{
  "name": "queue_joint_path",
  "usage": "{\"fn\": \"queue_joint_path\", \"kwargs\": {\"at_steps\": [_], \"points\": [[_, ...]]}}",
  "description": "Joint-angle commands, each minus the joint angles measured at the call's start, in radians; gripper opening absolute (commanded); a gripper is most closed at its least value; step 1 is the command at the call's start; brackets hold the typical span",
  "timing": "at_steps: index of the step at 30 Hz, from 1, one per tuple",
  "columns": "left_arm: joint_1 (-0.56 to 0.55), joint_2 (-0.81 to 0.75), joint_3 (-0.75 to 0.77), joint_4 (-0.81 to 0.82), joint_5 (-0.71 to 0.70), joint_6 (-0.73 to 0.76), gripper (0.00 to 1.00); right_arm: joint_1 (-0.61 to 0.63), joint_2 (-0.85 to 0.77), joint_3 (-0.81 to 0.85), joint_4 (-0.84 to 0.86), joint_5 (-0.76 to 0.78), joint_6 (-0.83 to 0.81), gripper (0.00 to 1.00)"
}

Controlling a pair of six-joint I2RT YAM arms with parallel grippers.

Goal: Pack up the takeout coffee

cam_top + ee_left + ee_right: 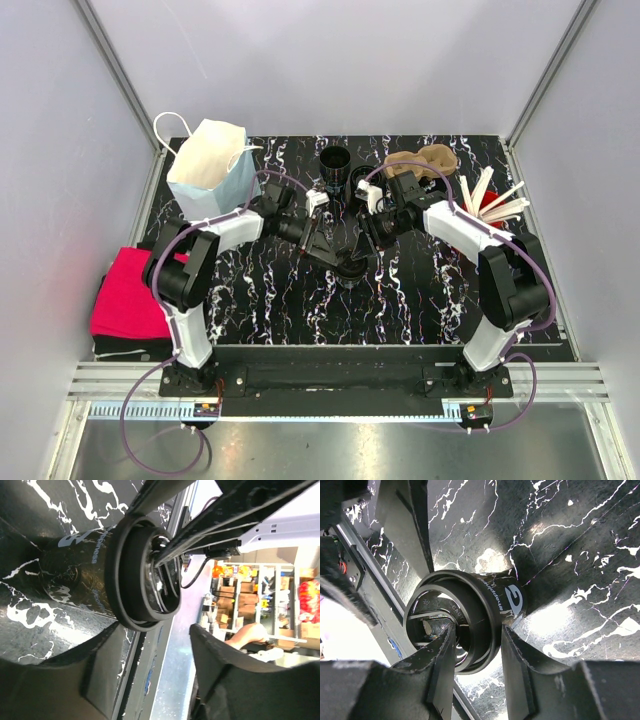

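The right gripper (477, 635) is closed to a narrow gap on the rim of the lid (465, 605). One finger lies on the top of the lid, and the other presses from outside, where the lid meets the wall of the coffee cup (510, 600). The left gripper (155, 650) stands wide and holds nothing; the coffee cup is just ahead of its fingertips, not between them.

The coffee cup stands near the middle of the table (250, 300), a little toward the near edge. As far as I can judge it is upright, so its long axis rises from the surface and crosses the line of both pairs of fingers. The left gripper comes at it from the far-left side and the right gripper from the far-right side, and both are about equally close.

Further out, the paper bag (208, 160) stands open at the far left corner, well apart from the coffee cup and on the left arm's side. A cup carrier (425, 160) lies at the far edge.

I judge that the open left fingers must go forward around the cup wall before the right gripper lets go of the lid.
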Motion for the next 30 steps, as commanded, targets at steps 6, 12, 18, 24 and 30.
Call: {"fn": "queue_joint_path", "kwargs": {"at_steps": [6, 12, 18, 24, 30], "points": [[0.006, -0.003, 0.155, -0.083, -0.067, 0.118, 0.72, 0.016, 0.015, 0.0, -0.036, 0.111, -0.064, 0.42], [-0.007, 0.075, 0.207, -0.135, -0.096, 0.139, 0.72, 0.016, 0.015, -0.002, -0.04, 0.108, -0.067, 0.42], [-0.02, 0.112, 0.213, -0.187, -0.107, 0.192, 0.72, 0.015, 0.019, 0.003, -0.04, 0.11, -0.067, 0.42], [-0.03, 0.124, 0.206, -0.204, -0.089, 0.215, 0.71, 0.016, 0.025, 0.009, -0.041, 0.108, -0.067, 0.42], [-0.049, 0.14, 0.215, -0.218, -0.107, 0.225, 0.7, 0.015, 0.026, 0.013, -0.046, 0.104, -0.068, 0.42]]}}
